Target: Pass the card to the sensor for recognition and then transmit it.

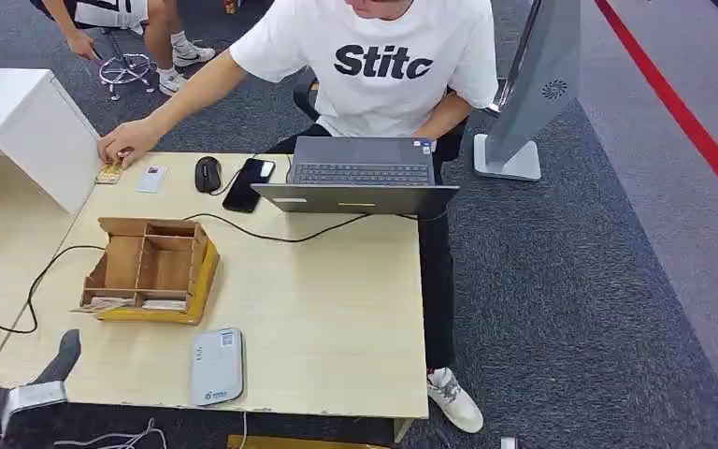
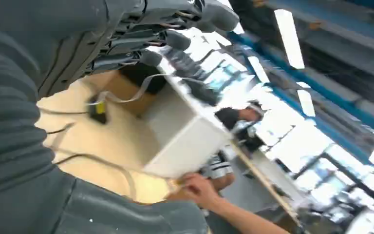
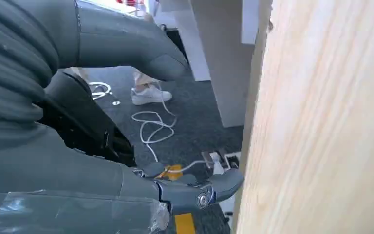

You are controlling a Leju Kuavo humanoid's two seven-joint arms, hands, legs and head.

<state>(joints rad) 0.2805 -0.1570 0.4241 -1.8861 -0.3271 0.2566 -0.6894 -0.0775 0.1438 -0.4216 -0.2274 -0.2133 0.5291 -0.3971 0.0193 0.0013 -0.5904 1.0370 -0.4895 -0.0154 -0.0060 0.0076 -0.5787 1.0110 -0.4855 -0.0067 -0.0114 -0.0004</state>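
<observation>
A white card [image 1: 151,179] lies flat at the table's far left, beside a small yellowish stack [image 1: 109,173] that a person's hand [image 1: 126,142] touches. The flat grey sensor [image 1: 217,365] sits near the front edge. My left hand [image 1: 54,363] hovers at the table's front left corner, fingers [image 2: 170,39] stretched out and holding nothing. My right hand [image 3: 175,146] hangs below table height beside a pale wooden panel [image 3: 321,122], thumb and fingers apart with nothing in them.
A wooden divider box [image 1: 150,267] holding flat cards stands left of centre on the table [image 1: 337,309]. A laptop [image 1: 360,178], phone [image 1: 249,183] and mouse [image 1: 208,173] with a black cable lie at the far edge. A white cabinet [image 1: 23,126] stands at left.
</observation>
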